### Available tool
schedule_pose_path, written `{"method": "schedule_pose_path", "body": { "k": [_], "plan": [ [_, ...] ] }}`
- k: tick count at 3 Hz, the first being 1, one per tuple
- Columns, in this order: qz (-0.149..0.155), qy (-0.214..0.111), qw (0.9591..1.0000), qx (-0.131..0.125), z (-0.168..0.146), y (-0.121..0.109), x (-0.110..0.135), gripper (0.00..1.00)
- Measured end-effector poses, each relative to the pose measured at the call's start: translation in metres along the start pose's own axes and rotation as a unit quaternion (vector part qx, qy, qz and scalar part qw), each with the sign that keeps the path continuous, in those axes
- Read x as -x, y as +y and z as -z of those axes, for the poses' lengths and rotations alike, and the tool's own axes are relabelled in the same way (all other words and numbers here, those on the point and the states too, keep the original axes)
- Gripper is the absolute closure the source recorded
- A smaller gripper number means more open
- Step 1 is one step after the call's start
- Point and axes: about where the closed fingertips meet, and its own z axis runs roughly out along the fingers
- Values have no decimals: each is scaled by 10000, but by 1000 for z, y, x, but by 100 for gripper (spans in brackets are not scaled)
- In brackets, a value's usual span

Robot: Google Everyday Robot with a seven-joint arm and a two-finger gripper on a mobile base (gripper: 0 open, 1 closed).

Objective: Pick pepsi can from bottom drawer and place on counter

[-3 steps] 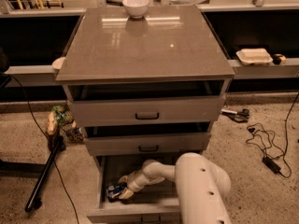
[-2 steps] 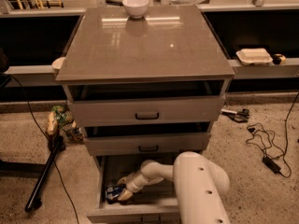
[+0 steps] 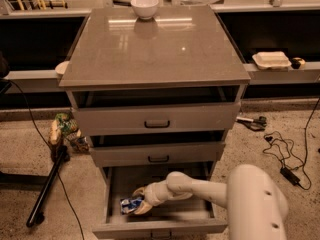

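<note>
Blue pepsi can [image 3: 130, 204] inside open bottom drawer [image 3: 160, 227], gripper [image 3: 139, 200] clasping it there.

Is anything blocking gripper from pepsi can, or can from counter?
Nothing separates the gripper from the pepsi can in the bottom drawer. Above, the part-open middle drawer and top drawer overhang its rear; a bowl sits far back on the counter.

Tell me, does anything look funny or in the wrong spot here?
Yes. A small blue drink can sits in the pulled-out grey bottom drawer, which is an odd home for a drink. The robot's pale gripper is down in that drawer, right at the can.
</note>
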Motion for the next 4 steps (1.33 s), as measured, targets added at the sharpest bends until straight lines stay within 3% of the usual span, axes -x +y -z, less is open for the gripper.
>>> {"method": "schedule_pose_path", "body": {
  "k": [1,3,4],
  "plan": [
    [40,-158,9995,-282,53,7,10,100],
    [-87,-316,9988,-354,69,9,9,100],
    [-279,-502,9967,-566,107,-1,35,100]
  ]
}}
